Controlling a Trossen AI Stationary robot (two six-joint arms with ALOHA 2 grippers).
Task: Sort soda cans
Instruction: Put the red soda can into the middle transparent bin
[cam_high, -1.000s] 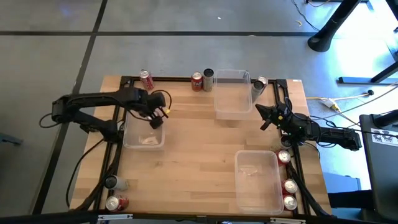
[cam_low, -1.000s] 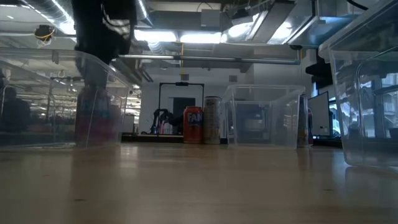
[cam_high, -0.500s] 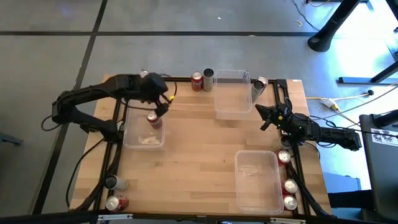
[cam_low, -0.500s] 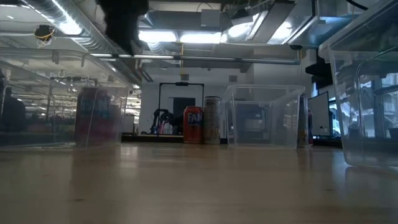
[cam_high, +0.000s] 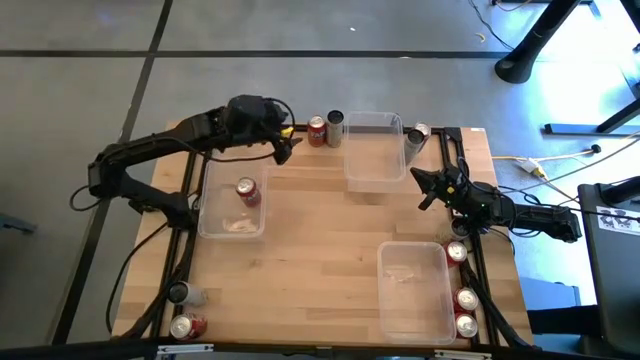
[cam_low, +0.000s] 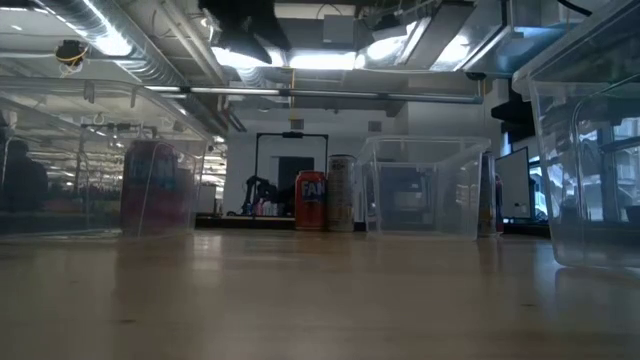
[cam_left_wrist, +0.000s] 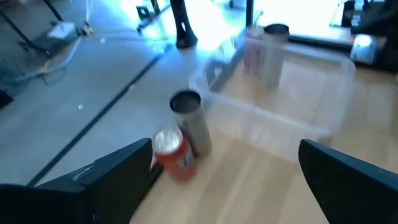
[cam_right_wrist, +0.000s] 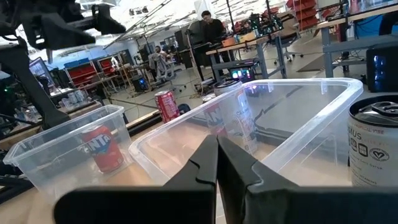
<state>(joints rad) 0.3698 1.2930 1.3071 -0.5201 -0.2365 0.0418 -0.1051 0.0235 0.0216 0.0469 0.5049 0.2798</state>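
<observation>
While your left gripper (cam_high: 285, 143) hangs with its fingers spread wide and nothing between them, it sits over the far edge of the pale wooden table (cam_high: 320, 240), just beside the red soda can with the silver top (cam_high: 317, 131) and the taller dark grey can (cam_high: 335, 128) that stand together there. Your left wrist camera shows that same pair ahead of the splayed fingers (cam_left_wrist: 93, 180), the red can in front of the grey one, with a clear rectangular plastic bin (cam_high: 373, 150) just past them.

You can see one red can (cam_high: 247, 192) standing inside the clear plastic bin on the left side (cam_high: 230, 205); from table height it shows through the bin wall (cam_low: 155, 190).

Your right gripper (cam_high: 424, 187) rests near the right edge of the table, clenched tight on nothing, pointing toward the far bin. Its wrist camera looks across that bin toward the can in the left bin (cam_right_wrist: 104, 148).

A third clear bin (cam_high: 415, 290) sits near the front right with no can in it. You also have a grey can (cam_high: 417, 138) beside the far bin's right end, three red cans (cam_high: 462, 300) along the right rail, and two more cans at the front left corner (cam_high: 183, 310), one grey and one red
</observation>
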